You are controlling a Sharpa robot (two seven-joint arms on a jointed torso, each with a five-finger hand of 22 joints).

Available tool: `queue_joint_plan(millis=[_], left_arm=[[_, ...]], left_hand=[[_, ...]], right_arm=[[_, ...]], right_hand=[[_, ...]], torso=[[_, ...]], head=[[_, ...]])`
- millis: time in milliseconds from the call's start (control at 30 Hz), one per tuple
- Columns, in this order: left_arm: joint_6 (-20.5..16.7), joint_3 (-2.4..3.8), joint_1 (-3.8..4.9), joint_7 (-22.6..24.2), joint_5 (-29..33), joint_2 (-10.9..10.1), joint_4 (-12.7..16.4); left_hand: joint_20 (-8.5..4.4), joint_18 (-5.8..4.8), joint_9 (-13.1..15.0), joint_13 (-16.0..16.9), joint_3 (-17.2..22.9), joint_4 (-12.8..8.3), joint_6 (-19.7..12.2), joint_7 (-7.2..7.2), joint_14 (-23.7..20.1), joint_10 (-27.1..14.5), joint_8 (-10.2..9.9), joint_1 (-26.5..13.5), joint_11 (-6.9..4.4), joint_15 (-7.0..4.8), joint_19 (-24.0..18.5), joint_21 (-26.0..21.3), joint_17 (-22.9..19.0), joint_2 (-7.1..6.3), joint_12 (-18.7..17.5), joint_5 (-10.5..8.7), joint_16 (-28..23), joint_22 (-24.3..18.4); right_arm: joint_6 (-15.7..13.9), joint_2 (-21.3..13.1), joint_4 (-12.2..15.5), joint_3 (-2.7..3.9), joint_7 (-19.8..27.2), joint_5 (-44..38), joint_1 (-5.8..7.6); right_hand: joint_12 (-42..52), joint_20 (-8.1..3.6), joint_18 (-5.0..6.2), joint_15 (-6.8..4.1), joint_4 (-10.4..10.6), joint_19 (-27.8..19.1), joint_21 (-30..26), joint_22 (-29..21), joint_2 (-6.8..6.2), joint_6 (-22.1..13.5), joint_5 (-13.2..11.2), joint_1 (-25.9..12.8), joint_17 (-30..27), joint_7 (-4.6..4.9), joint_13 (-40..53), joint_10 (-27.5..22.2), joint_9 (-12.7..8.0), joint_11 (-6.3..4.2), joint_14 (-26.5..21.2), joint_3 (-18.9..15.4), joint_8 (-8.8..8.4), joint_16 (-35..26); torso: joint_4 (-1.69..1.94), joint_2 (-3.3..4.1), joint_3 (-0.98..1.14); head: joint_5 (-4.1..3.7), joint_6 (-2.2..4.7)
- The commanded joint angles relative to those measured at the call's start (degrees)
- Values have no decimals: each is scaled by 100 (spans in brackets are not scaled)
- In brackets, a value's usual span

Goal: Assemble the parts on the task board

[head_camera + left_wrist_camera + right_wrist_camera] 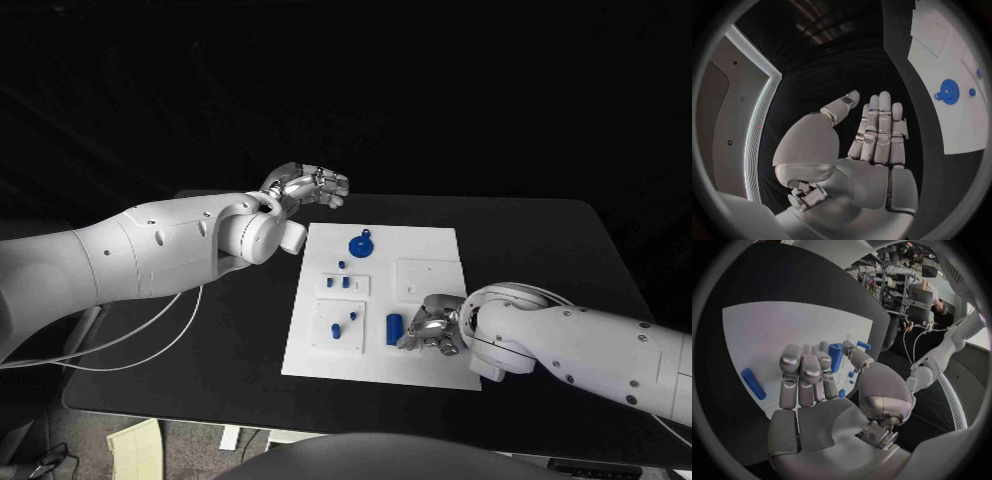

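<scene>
The white task board (427,248) lies in the middle of the table. My right hand (433,326) is low over its near right part, fingers curled in. A blue cylinder (394,326) sits between the thumb and the curled fingers, plain in the right wrist view (835,357) next to my right hand (817,385). A second blue cylinder (753,383) lies flat on the board (767,335) beside the hand. A round blue part (359,243) sits at the board's far end. My left hand (307,186) hovers beyond the far left corner, fingers straight and holding nothing (873,145).
Small blue pegs (339,282) stand in the board's left half, with two more blue pieces (343,325) nearer the front. A square recess (430,276) lies on the right half. Black table (541,250) stretches to the right of the board.
</scene>
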Motion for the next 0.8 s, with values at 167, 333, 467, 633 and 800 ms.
queue_joint_plan(millis=[167,333,467,633,800], left_arm=[[66,5,8,33,24,8,12],[63,5,8,32,24,8,13],[68,5,8,30,24,10,11],[66,5,8,30,24,10,11],[66,5,8,27,24,8,10]], left_hand=[[13,42,-9,-9,2,34,-45,9,38,-34,40,24,0,-10,44,-19,9,-31,-18,-7,-34,9],[13,42,-9,-9,1,34,-45,9,39,-34,40,23,0,-10,44,-20,12,-31,-18,-7,-36,10],[13,42,-10,-9,1,35,-45,9,39,-34,40,23,0,-10,44,-20,14,-31,-17,-8,-37,11],[13,41,-10,-9,0,38,-45,9,39,-34,41,21,0,-10,45,-21,18,-30,-17,-8,-40,12],[13,41,-10,-9,0,38,-46,9,39,-34,41,21,0,-10,46,-22,20,-30,-17,-8,-41,12]], right_arm=[[8,59,-61,-2,-47,-292,-44],[-19,69,-82,-1,-53,-320,-53],[-20,83,-88,-1,-51,-320,-54],[-18,75,-85,-1,-48,-319,-54],[3,55,-84,-1,-35,-288,-54]], right_hand=[[-49,36,345,-27,72,11,-12,-9,182,161,-87,5,12,80,15,69,5,-2,20,113,-50,-41],[-63,48,345,-27,202,15,-11,-12,234,181,-93,-28,19,79,23,81,1,-3,23,222,-60,-42],[-76,53,345,-30,407,15,-10,-15,234,190,-112,-90,30,75,37,89,1,-5,22,397,-73,-43],[-82,51,345,-34,561,17,2,-11,232,195,-119,-173,41,72,50,93,13,-8,19,528,-74,-40],[-84,50,345,-34,603,17,7,-9,224,195,-119,-210,45,73,56,95,18,-8,19,556,-75,-38]], torso=[[4,0,-1],[1,1,-1],[1,1,-1],[1,1,0],[0,0,-1]], head=[[-6,-12],[-2,-19],[-2,-19],[0,-16],[1,-16]])
